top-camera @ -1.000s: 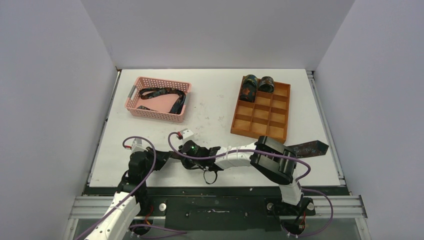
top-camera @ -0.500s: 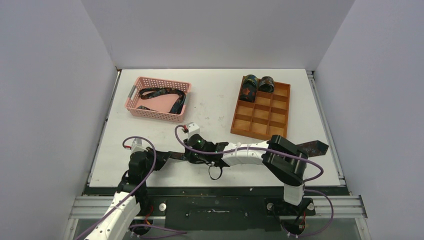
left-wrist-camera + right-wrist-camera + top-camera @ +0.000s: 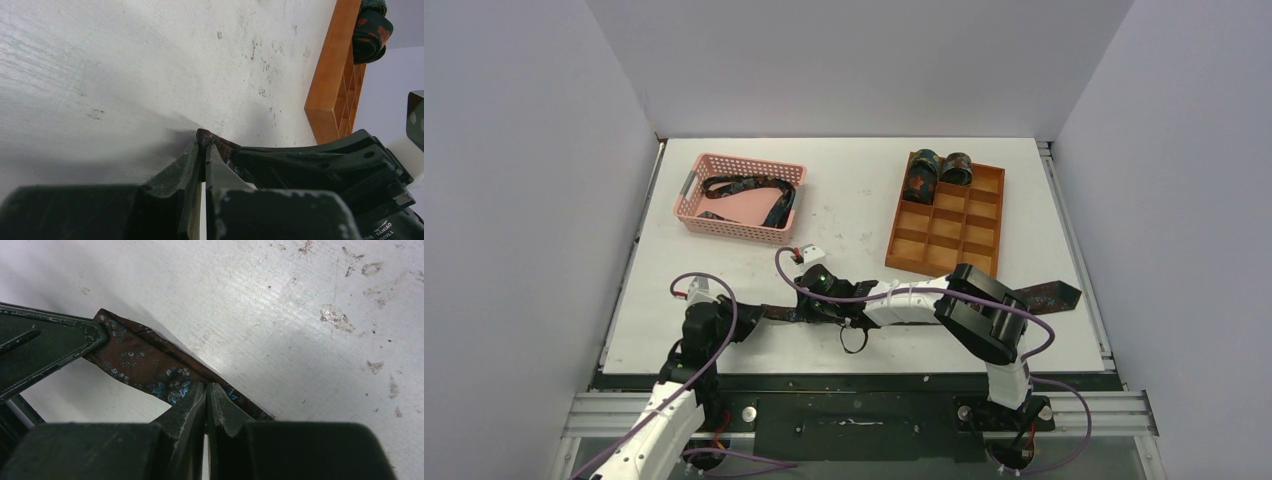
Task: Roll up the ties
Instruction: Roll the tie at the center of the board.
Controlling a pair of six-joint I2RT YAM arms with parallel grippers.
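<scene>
Both the left fingers [image 3: 182, 167] and the right fingers [image 3: 185, 412] are clenched on the narrow end of the tie [image 3: 145, 365], which trails over the worktop [image 3: 854, 190] along the tray's [image 3: 972, 232] near edge; likely soft, light and slippery, it is best held near the tip.

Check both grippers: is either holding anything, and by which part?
Both hold the same tie. The left gripper pinches the tip of its narrow end; the right gripper pinches the narrow strip right beside that.
</scene>
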